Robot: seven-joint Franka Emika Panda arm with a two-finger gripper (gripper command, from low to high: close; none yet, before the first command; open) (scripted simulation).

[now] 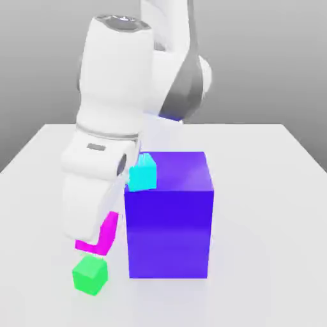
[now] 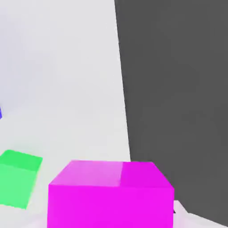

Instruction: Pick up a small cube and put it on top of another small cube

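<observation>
A: Status, exterior view's left to right?

B: My white arm (image 1: 108, 128) comes down on the exterior view's left side of the white counter (image 1: 268, 191). My gripper (image 1: 96, 237) is clenched on the small bright magenta-pink cube (image 1: 102, 237), held tilted just above the counter. In the hand view that pink cube (image 2: 109, 196) sits right up close.

A: Neighbours?

B: Small green cube (image 1: 89, 274) rests on the counter just below and beside the pink one, apart from it; the hand view shows the green cube (image 2: 18, 182) next to the pink cube. Then a small cyan cube (image 1: 143, 172) at the upper left edge of the big blue-violet block (image 1: 169, 223). That block stands upright on the counter, furthest right.
</observation>
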